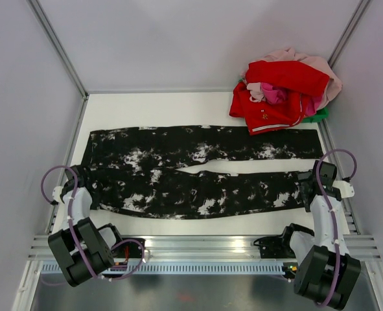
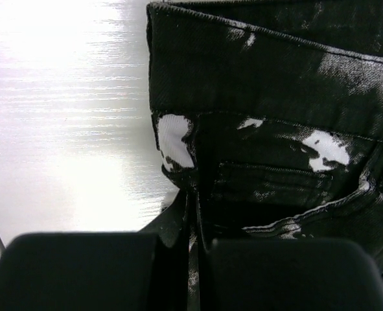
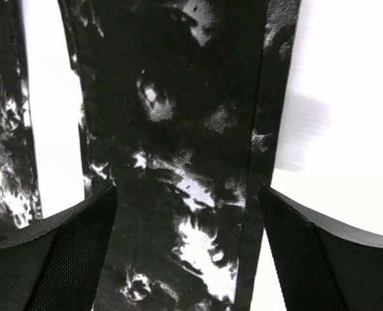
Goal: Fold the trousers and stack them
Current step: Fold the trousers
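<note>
The trousers [image 1: 197, 172], black with white blotches, lie flat across the table, waist at the left and both legs running to the right. My left gripper [image 1: 81, 178] sits at the near-left corner of the waist. In the left wrist view its jaws are shut [image 2: 194, 243] on a pinched fold of the trousers [image 2: 275, 97] just below the waistband. My right gripper [image 1: 306, 188] hovers over the end of the near leg. In the right wrist view it is open [image 3: 186, 194], its fingers straddling the leg of the trousers [image 3: 178, 129] with nothing gripped.
A pile of red and pink clothes [image 1: 285, 94] sits at the back right corner, touching the far leg's end, with something green [image 1: 321, 115] under it. White walls enclose the table [image 1: 178, 107] on three sides. A metal rail [image 1: 204, 249] runs along the near edge.
</note>
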Controlling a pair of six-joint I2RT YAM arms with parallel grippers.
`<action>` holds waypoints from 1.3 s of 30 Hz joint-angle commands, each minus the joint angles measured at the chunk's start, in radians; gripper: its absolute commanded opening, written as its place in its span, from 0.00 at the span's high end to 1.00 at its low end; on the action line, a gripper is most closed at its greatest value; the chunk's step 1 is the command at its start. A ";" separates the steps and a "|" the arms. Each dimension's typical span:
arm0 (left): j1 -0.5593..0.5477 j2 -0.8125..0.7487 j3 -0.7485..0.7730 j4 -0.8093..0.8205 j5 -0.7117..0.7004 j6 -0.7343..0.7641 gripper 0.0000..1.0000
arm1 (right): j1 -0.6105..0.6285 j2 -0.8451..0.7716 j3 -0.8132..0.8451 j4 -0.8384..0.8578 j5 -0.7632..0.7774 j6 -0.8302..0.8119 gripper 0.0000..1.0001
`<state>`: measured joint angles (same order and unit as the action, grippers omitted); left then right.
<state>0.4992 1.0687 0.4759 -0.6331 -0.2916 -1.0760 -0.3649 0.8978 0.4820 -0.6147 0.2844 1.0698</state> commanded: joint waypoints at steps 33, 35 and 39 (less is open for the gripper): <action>0.006 -0.047 0.138 -0.059 0.000 0.103 0.98 | -0.014 0.417 -0.036 0.211 0.085 -0.031 1.00; 0.006 -0.056 0.153 -0.065 0.002 0.110 0.98 | -0.014 0.406 -0.030 0.202 0.101 -0.047 1.00; 0.006 -0.090 0.174 -0.092 0.014 0.113 0.98 | -0.016 0.304 -0.039 0.193 0.101 -0.071 1.00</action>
<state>0.4980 1.0214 0.5880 -0.7410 -0.2485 -1.0000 -0.3710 1.2217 0.5026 -0.4122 0.4416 1.0191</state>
